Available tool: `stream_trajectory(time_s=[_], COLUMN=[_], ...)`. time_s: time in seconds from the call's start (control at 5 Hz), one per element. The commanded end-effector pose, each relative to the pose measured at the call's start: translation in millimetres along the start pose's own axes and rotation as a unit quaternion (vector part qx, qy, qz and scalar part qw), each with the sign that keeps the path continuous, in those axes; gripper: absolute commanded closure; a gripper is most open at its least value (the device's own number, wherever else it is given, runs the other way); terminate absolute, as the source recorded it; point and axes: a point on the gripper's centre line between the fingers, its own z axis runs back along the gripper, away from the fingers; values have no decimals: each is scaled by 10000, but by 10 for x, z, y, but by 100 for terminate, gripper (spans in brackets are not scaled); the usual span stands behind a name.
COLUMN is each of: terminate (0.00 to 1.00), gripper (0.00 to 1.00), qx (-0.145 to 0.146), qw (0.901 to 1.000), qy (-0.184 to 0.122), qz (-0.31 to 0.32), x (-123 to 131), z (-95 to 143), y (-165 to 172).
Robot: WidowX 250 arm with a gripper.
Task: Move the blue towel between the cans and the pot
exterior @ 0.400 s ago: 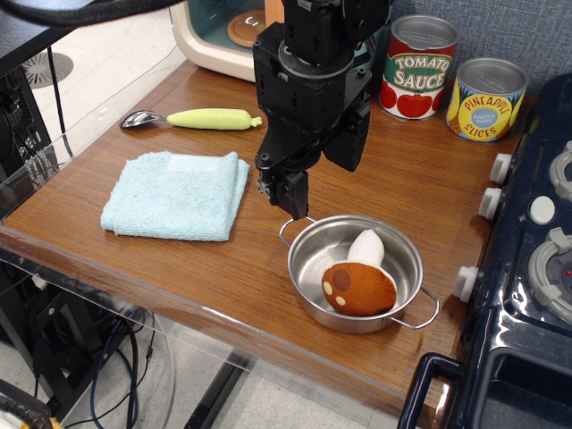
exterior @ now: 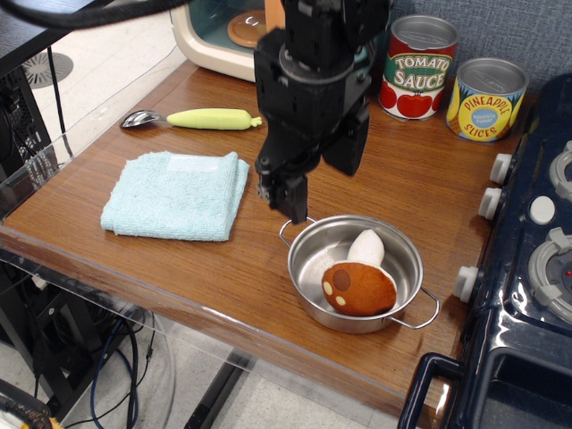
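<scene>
The blue towel [exterior: 177, 195] lies folded flat on the left part of the wooden table. The steel pot [exterior: 356, 273] sits at the front middle and holds a brown-and-white plush mushroom [exterior: 358, 281]. The red Tomato Sauce can [exterior: 418, 68] and the yellow Pineapple Slices can [exterior: 485, 99] stand at the back right. My black gripper [exterior: 286, 195] hangs low between the towel and the pot, just above the pot's left handle, and holds nothing. Its fingers stand wide apart, with a clear gap between them.
A spoon with a yellow-green handle [exterior: 207, 119] lies behind the towel. A teal-and-cream toy microwave [exterior: 228, 31] stands at the back. A dark blue toy stove [exterior: 527, 268] with white knobs borders the table on the right. The table's front edge [exterior: 179, 295] is close to the towel.
The arm has stayed in place; the towel, pot and cans have not moved.
</scene>
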Motion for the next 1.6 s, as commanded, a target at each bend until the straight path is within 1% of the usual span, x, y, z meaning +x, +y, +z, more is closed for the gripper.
stream_trajectory(time_s=[0.0,0.2,0.4,0.6,0.8,1.0,1.2,1.4], terminate=[0,0,0,0,0,0,0,0], gripper=[0,0,0,0,0,0,0,0], qx=[-157,101,433,775,972,1043,1089,1181], qw=[9966,9870,9667,9490,9382,9403,9393,9370], qy=[-39,-538,-856,-1054,-1316,-1211,-739,-425], qz=[807,1514,2373,2869,3050,3005,3167,3260], x=[437,817,1284,1600,1703,1662,1583,1535], z=[232,192,-31,-202,-362,-548,-723,-844], y=[-128,-91,62,235,378,464,513,514])
